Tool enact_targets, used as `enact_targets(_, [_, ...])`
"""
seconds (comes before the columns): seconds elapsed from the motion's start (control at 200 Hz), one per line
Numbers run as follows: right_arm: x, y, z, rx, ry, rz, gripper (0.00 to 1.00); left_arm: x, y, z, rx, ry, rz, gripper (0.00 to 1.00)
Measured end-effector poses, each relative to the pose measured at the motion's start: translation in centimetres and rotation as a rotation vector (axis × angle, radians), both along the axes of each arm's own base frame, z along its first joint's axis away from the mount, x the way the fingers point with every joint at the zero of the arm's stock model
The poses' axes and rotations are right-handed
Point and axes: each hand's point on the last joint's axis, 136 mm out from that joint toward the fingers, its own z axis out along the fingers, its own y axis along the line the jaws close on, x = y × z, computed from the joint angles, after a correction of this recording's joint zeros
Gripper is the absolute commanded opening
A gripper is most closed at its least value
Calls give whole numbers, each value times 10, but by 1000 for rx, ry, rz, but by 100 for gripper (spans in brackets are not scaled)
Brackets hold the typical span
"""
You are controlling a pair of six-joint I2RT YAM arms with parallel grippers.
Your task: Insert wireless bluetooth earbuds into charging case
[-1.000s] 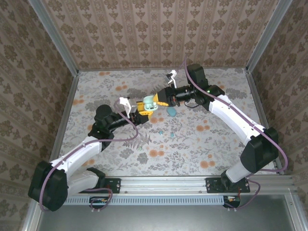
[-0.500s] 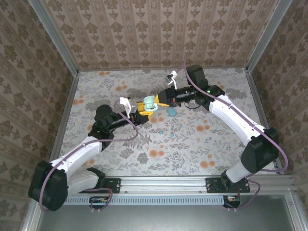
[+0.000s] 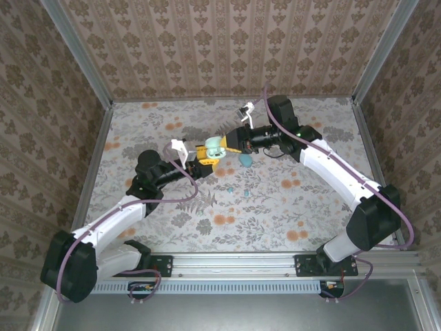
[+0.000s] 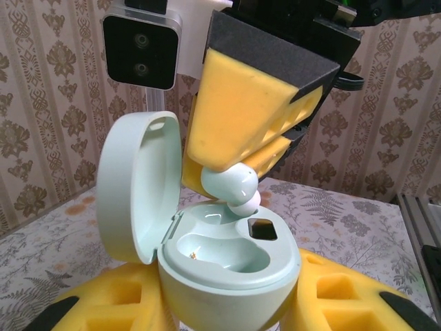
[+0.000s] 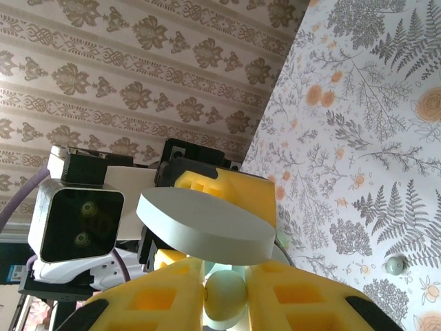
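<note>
My left gripper is shut on a pale mint charging case, held above the table with its lid swung open to the back. The near socket of the case is empty. My right gripper is shut on a pale mint earbud, which hangs tip-down just over the case's far socket. In the right wrist view the earbud sits pinched between the yellow foam pads, beneath the open lid. Other earbuds lie loose on the table, one of them pale.
A teal rounded piece lies on the floral table just right of the two grippers. Small teal bits are scattered nearer the front. Patterned walls close in the table at the back and on both sides.
The right arm's wrist has shifted very slightly. Both grips and the case stay as they were.
</note>
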Motion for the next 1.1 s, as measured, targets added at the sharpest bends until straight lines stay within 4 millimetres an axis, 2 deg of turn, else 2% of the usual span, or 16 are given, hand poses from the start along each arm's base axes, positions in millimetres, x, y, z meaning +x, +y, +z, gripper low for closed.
enact_targets(1.1, [7, 1, 6, 35, -15, -71, 24, 8, 0, 2, -5, -4, 29, 28])
